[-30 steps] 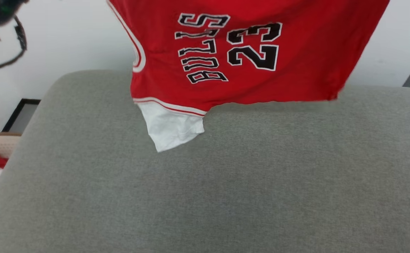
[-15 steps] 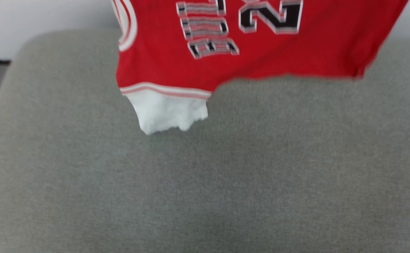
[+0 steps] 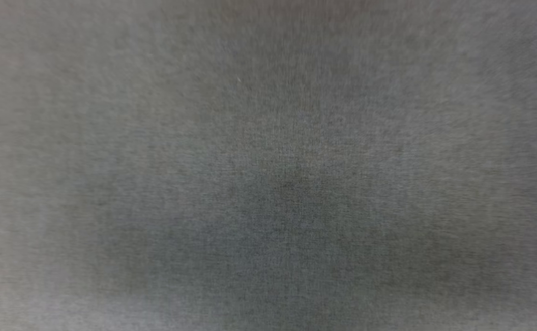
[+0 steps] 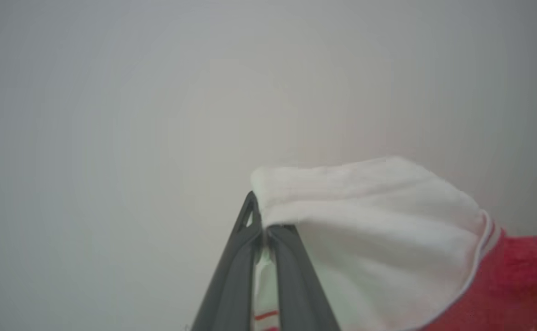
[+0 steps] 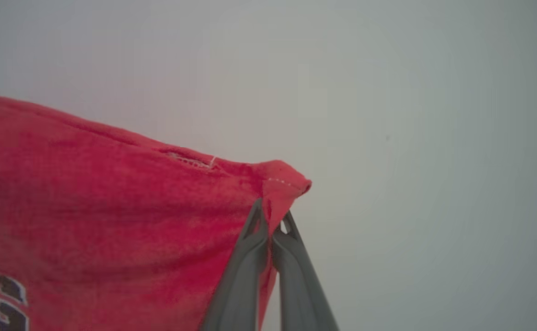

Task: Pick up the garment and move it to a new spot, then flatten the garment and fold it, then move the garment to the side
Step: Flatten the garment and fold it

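holding red jersey-style t-shirt with white sleeves aloft; left end effector clenched on white sleeve, right end effector on red corner. step: relocation. next: lower, spread flat on grey fabric cushion.

Head cam points down, super close on the grey fabric surface, all blurry. Left wrist cam looks along the left gripper toward a plain pale backdrop. Right wrist cam does the same along the right gripper. The 2 wrist cams share the garment, each tight on a different part.
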Controlling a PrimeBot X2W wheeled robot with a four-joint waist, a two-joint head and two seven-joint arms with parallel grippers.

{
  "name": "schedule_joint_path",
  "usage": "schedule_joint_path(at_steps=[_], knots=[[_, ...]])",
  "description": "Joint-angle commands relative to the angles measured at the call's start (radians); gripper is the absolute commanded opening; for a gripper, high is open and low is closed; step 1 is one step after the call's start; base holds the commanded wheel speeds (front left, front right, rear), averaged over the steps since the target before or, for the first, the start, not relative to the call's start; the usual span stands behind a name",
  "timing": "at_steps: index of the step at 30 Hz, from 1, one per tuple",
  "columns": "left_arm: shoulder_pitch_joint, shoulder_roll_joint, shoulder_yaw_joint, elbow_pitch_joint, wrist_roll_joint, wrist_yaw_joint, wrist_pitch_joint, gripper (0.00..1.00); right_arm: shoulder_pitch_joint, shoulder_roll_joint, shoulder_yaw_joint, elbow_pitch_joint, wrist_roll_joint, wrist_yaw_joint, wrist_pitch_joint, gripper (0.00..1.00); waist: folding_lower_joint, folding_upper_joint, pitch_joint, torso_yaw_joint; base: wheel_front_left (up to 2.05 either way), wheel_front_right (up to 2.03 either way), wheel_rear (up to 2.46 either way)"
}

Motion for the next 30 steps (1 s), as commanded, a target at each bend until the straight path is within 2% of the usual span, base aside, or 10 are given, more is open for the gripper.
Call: schedule_joint_path(at_steps=[1,4,7,12,17,20,23,27,30], knots=[[-0.003,0.002,0.059,-0.047,0.03,0.01,-0.006,0.0,0.007,0.019,-0.019,0.022,-0.042,-0.001,-0.017,0.0,0.0,-0.0001,0.222,0.018,0.0,0.0,0.0],[0.107,-0.01,0.146,-0.108,0.059,0.019,-0.004,0.0,0.05,0.038,-0.03,0.06,-0.085,-0.001,-0.029,0.0,0.0,-0.0001,0.249,0.035,0.0,0.0,0.0],[0.196,-0.033,0.215,-0.131,0.083,0.005,-0.005,0.0,0.084,0.054,-0.036,0.093,-0.108,-0.001,-0.036,0.0,0.0,-0.0001,0.243,0.056,0.0,0.0,0.0],[0.321,-0.062,0.263,-0.108,0.102,-0.027,-0.005,0.0,0.127,0.068,-0.04,0.131,-0.104,-0.001,-0.042,0.0,0.0,-0.0001,0.218,0.08,0.0,0.0,0.0],[0.432,-0.091,0.282,-0.093,0.12,-0.057,-0.005,0.0,0.171,0.052,-0.027,0.157,-0.085,-0.001,-0.042,0.0,0.0,-0.0001,0.153,0.109,0.0,0.0,0.0],[0.499,-0.099,0.242,-0.071,0.101,-0.068,-0.005,0.0,0.215,0.041,-0.012,0.157,-0.049,-0.001,-0.036,0.0,0.0,-0.0001,0.102,0.126,0.0,0.0,0.0],[0.571,-0.092,0.15,-0.104,0.046,-0.069,0.02,0.0,0.28,0.033,0.024,0.136,-0.003,-0.001,-0.019,0.0,0.0,-0.0001,0.044,0.137,0.0,0.0,0.0],[0.677,-0.021,0.021,-0.19,-0.044,-0.068,0.08,0.0,0.403,0.0,0.092,0.07,0.091,-0.001,0.021,0.0,0.0,-0.0001,-0.046,0.139,0.0,0.0,0.0],[0.761,0.038,-0.048,-0.265,-0.1,-0.068,0.114,0.0,0.515,-0.05,0.13,-0.004,0.172,-0.001,0.054,0.0,0.0,-0.0001,-0.11,0.136,0.0,0.0,0.0]])
